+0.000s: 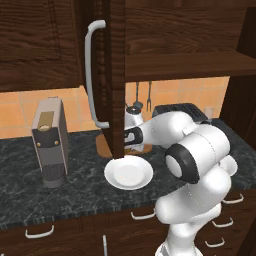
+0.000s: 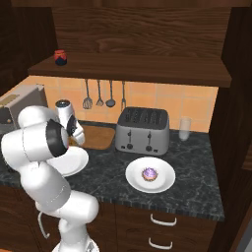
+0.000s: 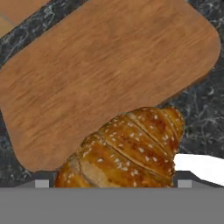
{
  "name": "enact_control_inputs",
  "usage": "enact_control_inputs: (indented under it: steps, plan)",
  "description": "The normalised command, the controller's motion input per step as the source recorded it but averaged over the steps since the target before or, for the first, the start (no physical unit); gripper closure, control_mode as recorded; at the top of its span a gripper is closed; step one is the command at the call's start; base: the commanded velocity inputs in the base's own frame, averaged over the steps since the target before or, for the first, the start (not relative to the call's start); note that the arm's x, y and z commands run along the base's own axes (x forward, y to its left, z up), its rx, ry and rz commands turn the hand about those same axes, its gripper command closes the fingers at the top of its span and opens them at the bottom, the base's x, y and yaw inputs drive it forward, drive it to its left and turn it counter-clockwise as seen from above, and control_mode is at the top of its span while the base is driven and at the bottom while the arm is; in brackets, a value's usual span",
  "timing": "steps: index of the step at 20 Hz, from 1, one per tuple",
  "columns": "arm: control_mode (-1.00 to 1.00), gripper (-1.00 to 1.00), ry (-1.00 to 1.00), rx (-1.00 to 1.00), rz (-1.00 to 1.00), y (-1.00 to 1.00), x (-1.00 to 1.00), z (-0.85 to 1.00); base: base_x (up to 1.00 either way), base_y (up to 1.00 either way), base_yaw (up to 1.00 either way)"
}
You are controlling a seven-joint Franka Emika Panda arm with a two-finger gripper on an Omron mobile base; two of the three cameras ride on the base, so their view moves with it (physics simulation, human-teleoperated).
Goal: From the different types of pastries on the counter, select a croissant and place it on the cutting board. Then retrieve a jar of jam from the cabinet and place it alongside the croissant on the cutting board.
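- The gripper [image 3: 113, 186] held the croissant [image 3: 127, 151] over the near edge of the cutting board [image 3: 100, 74]; how wide the jaws stood I cannot tell
- The open cabinet door [image 1: 116, 75] hid part of the board
- Two white plates: one bare [image 1: 128, 173], one bearing the cupcake [image 2: 149, 173]
- One toaster [image 2: 143, 130]; one jar of jam [image 2: 60, 57] on the shelf

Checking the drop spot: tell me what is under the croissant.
Under the croissant lie the cutting board's near edge and marbled counter. What lies directly beneath the pastry is covered.

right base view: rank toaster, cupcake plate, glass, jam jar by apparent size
1. toaster
2. cupcake plate, nearer the camera, so somewhat unsure
3. glass
4. jam jar, farthest back on the shelf
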Motion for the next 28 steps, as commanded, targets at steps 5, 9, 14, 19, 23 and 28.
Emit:
enact_control_inputs:
  steps: [5, 9, 14, 19, 23, 28]
  plan:
    - [-1.0, 1.0, 0.0, 0.0, 0.05, 0.26, 0.78, 0.0, 0.0, 0.0, 0.0]
    - [-1.0, 1.0, 0.0, 0.0, 0.04, 0.48, 0.7, -0.04, 0.0, 0.0, 0.0]
    - [-1.0, 1.0, -0.04, 0.0, 0.04, 0.31, 0.52, -0.2, 0.0, 0.0, 0.0]
    - [-1.0, 1.0, -0.05, 0.0, 0.02, 0.11, 0.37, -0.27, 0.0, 0.0, 0.0]
    - [-1.0, 1.0, 0.0, 0.0, 0.0, -0.05, 0.0, -0.19, 0.0, 0.0, 0.0]
    - [-1.0, 1.0, 0.0, 0.0, 0.0, -0.1, 0.17, -0.04, 0.0, 0.0, 0.0]
